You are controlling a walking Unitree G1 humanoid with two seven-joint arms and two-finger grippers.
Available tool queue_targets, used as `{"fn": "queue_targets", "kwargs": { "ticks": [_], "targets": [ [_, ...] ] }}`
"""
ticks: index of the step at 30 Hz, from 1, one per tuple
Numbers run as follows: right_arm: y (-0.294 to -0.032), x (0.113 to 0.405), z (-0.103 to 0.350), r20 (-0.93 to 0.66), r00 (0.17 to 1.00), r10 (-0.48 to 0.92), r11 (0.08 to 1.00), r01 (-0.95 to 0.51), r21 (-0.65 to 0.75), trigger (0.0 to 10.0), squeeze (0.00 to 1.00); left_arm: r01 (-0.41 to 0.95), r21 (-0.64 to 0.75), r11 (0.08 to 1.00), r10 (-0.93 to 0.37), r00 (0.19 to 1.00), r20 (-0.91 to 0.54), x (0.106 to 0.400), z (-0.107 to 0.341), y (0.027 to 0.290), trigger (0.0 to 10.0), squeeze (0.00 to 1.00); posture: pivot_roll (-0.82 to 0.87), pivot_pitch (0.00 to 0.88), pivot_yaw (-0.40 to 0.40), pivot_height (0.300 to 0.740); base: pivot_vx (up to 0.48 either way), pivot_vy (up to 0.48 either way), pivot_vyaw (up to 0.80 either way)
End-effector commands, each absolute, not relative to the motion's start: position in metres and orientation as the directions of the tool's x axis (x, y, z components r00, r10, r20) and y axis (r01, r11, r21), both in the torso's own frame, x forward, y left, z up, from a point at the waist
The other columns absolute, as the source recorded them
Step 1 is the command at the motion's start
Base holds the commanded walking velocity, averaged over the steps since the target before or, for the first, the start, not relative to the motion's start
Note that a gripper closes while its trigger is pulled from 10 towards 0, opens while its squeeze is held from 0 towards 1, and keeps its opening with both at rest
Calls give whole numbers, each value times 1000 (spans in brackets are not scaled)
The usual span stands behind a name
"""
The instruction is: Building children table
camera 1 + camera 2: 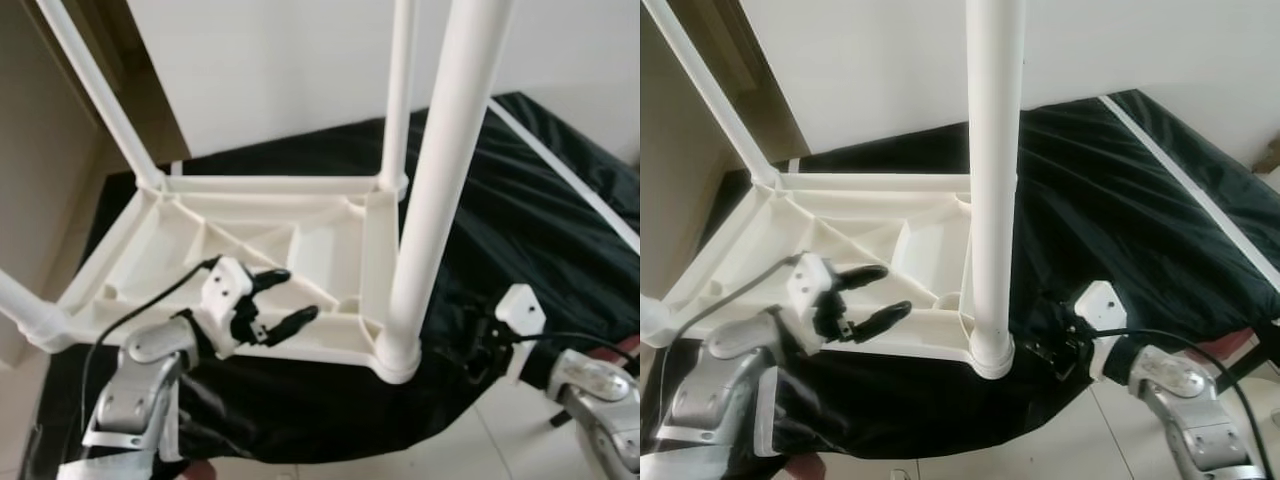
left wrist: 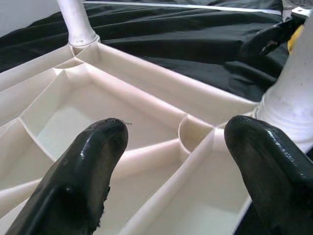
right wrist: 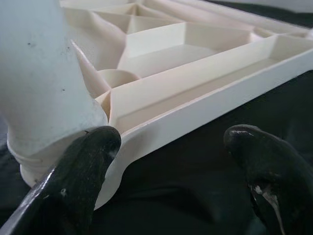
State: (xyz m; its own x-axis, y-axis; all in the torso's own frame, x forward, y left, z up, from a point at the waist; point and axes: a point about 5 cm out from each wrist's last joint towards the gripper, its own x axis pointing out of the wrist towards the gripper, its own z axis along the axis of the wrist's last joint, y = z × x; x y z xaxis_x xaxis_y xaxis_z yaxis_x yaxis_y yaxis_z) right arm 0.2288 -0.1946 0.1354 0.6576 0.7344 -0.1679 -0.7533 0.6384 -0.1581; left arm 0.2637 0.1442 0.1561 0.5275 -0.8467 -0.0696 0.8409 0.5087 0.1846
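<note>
A white plastic children's table top (image 1: 270, 186) lies upside down on a black cloth (image 1: 545, 225), its ribbed underside facing up. White legs stand in its corners. The nearest leg (image 1: 437, 190) rises at the front right corner. My left gripper (image 1: 298, 295) hovers open just above the top's near rim, left of that leg, with ribs beneath it (image 2: 178, 137). My right gripper (image 1: 1048, 338) is low over the cloth, to the right of the leg's base (image 3: 44, 88), open with nothing between its fingers (image 3: 171, 142).
Another leg (image 1: 400, 90) stands at the far right corner, one (image 1: 100, 95) slants up at the far left, and one (image 1: 25, 310) at the near left. A white strip (image 1: 570, 170) crosses the cloth. Pale tile floor (image 1: 470, 450) lies in front, a white wall behind.
</note>
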Motion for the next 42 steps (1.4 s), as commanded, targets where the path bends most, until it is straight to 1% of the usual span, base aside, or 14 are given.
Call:
{"fn": "queue_targets", "kwargs": {
  "ticks": [1,4,7,11,12,16,22,26,27,29,31,32,39,42],
  "targets": [
    [-186,225,138,-162,609,777,594,-793,-137,10000,0,870,181,459,-871,480,-100,260,155,144,10000,0,47,29,83,740,0,0,0],
    [-175,220,145,-156,547,823,534,-837,-121,10000,0,874,172,454,-872,476,-113,261,154,143,10000,0,49,29,84,740,0,0,0],
    [-172,220,145,-181,524,833,511,-852,-116,10000,0,884,170,435,-882,456,-116,260,154,139,10000,0,54,25,79,740,0,0,0],
    [-179,221,149,-199,544,815,525,-839,-141,10000,0,885,169,434,-883,455,-118,260,155,139,10000,0,54,23,79,740,0,0,0],
    [-188,222,154,-208,567,797,545,-824,-156,10000,0,887,167,431,-884,452,-122,260,155,140,10000,0,55,21,76,740,0,0,0],
    [-200,220,159,-232,589,774,563,-808,-173,10000,0,893,162,419,-888,441,-134,259,154,142,10000,0,51,19,76,740,0,0,0],
    [-212,213,160,-283,566,775,540,-824,-171,10000,0,908,159,388,-895,412,-172,257,152,147,10000,0,42,18,78,740,0,0,0],
    [-209,210,174,-247,507,826,483,-862,-152,10000,0,924,161,348,-900,377,-219,259,150,150,10000,0,23,20,89,740,0,0,0],
    [-202,210,179,-226,463,857,441,-886,-142,10000,0,927,163,338,-902,368,-224,260,150,149,10000,0,24,18,89,740,0,0,0],
    [-202,210,179,-226,463,857,441,-886,-142,10000,0,927,163,338,-902,368,-224,260,150,149,10000,0,24,18,89,740,0,0,0],
    [-184,206,175,-237,341,910,323,-940,-114,10000,0,934,176,312,-908,348,-234,265,152,146,10000,0,29,12,87,740,0,0,0],
    [-179,205,172,-247,306,920,288,-952,-104,10000,0,935,182,304,-909,342,-238,266,152,145,10000,0,34,12,83,740,0,0,0],
    [-161,209,165,-232,238,943,224,-971,-87,10000,0,934,196,297,-913,338,-230,274,158,139,10000,0,45,8,85,740,0,0,0],
    [-157,211,165,-227,225,948,210,-974,-87,10000,0,935,199,293,-914,335,-229,275,159,138,10000,0,48,8,86,740,0,0,0]
  ]
}}
